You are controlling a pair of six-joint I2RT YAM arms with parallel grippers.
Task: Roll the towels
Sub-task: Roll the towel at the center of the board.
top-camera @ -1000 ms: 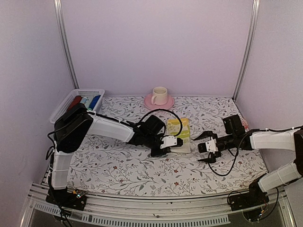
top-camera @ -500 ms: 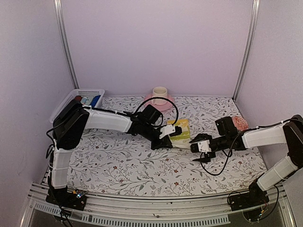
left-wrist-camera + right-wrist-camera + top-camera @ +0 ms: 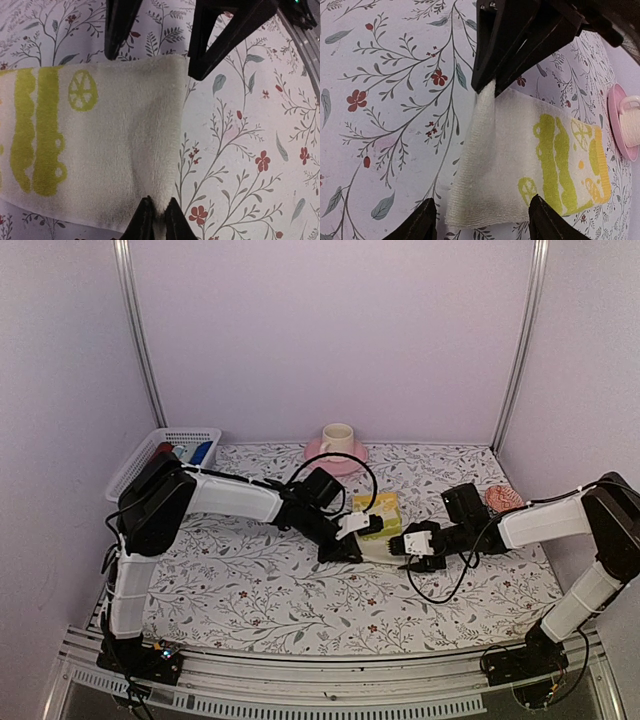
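The pale yellow towel (image 3: 381, 514) with green printed marks lies flat mid-table on the flowered cloth. It also shows in the left wrist view (image 3: 100, 150) and the right wrist view (image 3: 520, 150). My left gripper (image 3: 346, 551) (image 3: 159, 216) is shut on the towel's near plain edge at one corner. My right gripper (image 3: 400, 545) (image 3: 482, 220) is open, its fingers (image 3: 422, 222) standing either side of the same plain end at the other corner, not closed on it. The plain green towel is rolled up in the white basket.
A white basket (image 3: 138, 462) with dark red, green and blue cloth rolls stands at the back left. A pink saucer (image 3: 318, 454) with a cream cup (image 3: 337, 438) sits at the back centre. A pinkish object (image 3: 504, 499) lies by the right wall.
My right gripper has moved left from the open cloth to the towel's near end. My left gripper has stayed shut on the towel's corner, shifting slightly.
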